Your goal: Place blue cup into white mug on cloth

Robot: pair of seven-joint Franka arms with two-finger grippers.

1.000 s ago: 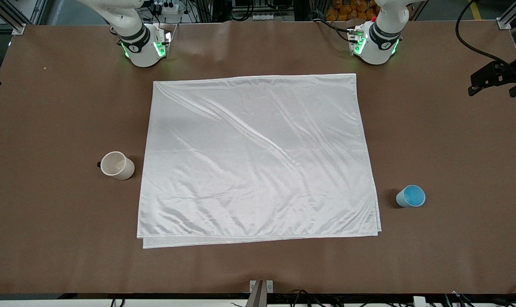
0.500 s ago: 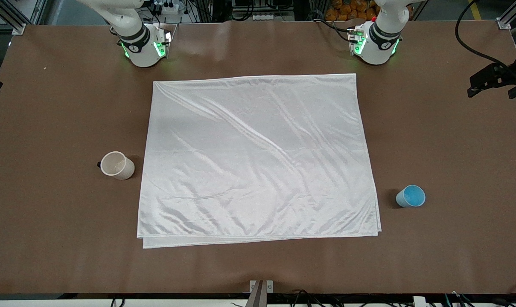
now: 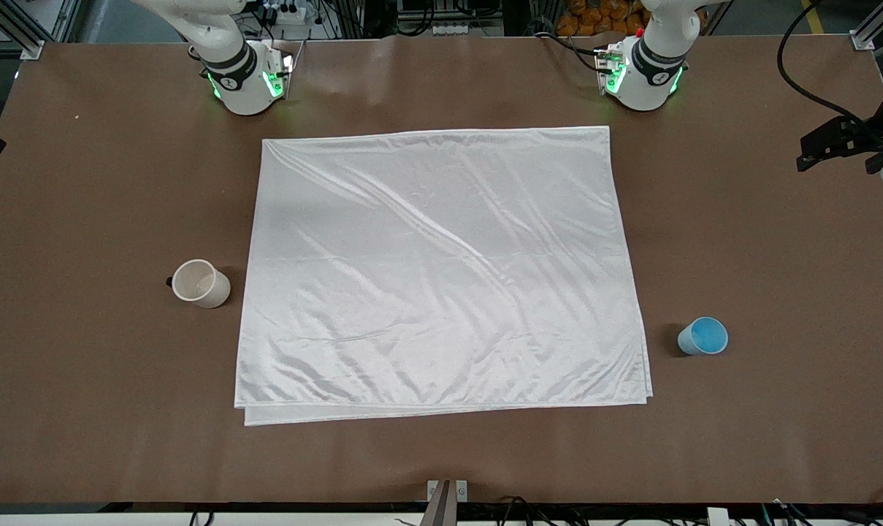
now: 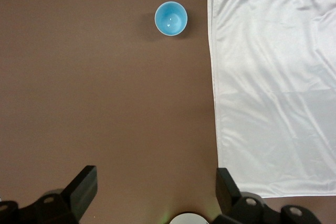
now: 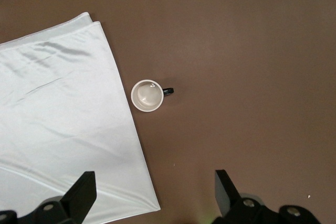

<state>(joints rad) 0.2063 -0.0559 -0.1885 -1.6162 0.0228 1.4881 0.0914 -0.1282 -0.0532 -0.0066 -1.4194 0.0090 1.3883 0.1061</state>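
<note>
Brown worktop (image 3: 83, 219) carries the cloth (image 3: 441, 270), blue cup (image 3: 702, 337) off its left-arm edge, white mug (image 3: 201, 283) off the other. Both my claws, left claw (image 4: 155, 195) and right claw (image 5: 155, 195), hang spread, high over the worktop. I'd drop squarely over the cup's rim, pinching one wall.

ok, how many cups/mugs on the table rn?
2. The white mug stands on bare table beside the cloth, toward the right arm's end; the blue cup beside the cloth toward the left arm's end. None looks hidden.
</note>
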